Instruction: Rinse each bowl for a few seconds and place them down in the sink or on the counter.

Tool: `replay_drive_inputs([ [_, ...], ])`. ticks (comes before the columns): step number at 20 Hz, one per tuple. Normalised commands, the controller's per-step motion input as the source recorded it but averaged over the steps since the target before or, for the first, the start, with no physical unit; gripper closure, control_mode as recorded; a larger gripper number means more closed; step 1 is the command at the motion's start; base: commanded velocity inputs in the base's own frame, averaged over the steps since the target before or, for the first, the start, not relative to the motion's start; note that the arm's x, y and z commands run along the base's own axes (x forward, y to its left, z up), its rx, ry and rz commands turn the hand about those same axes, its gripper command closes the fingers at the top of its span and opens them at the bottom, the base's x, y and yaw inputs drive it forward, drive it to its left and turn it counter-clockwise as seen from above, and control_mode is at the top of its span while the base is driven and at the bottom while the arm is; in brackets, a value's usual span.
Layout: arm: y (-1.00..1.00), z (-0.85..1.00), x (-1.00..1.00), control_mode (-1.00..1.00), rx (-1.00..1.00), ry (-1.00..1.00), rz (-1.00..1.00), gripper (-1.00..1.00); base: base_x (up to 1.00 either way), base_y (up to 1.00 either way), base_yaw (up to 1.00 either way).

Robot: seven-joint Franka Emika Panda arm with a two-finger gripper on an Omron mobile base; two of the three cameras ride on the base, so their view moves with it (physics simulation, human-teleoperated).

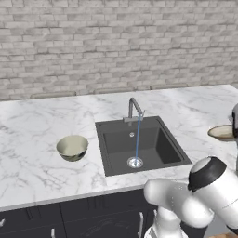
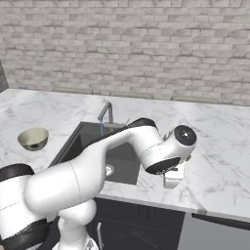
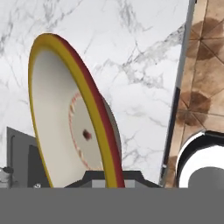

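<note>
A dark grey sink [image 1: 142, 145] sits near the middle of the left base view, set into a white marble counter [image 1: 37, 135] that runs from edge to edge below a grey brick wall [image 1: 116, 42]. A slim silver faucet [image 1: 135, 110] stands at the sink's back rim, and a thin stream of water [image 1: 137, 139] falls from its spout to the round drain [image 1: 135, 162] at the front of the basin.

The pale greenish-cream bowl [image 1: 72, 148] stands upright on the counter to the left of the sink, close to its rim but apart from it. In the right base view the same bowl [image 2: 33, 138] sits at the left edge of the frame.

The other bowl, shallower [image 1: 222, 133], shows at the far right edge of the left base view, above the counter to the right of the sink, partly cut off by the frame. In the hand view this shallow bowl [image 3: 65, 127] stands on edge in the left half, its rim banded yellow and dark red and its inside pale with a mottled ring. The gripper [image 3: 107, 181] is clamped on its rim at the bottom of that view, holding the bowl above the marble, with brown floor tiles [image 3: 205, 70] showing at the right.

In the right base view the white arm [image 2: 122, 156] arches across the sink toward the centre right of the frame.
</note>
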Motion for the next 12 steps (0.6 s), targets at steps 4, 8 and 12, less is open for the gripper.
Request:
replay_drive_inputs([
  [4, 0.32, 0.06, -0.04, -1.0, 0.05, 0.02, 0.22, 1.0, 0.0, 0.0, 0.0],
  [8, 0.32, 0.01, 0.0, -1.0, 0.07, 0.01, 0.21, 1.0, 0.0, 0.0, 0.0],
  [12, 0.32, 0.0, 0.0, -1.0, 0.09, 0.0, 0.18, 1.0, 0.0, 0.0, 0.0],
])
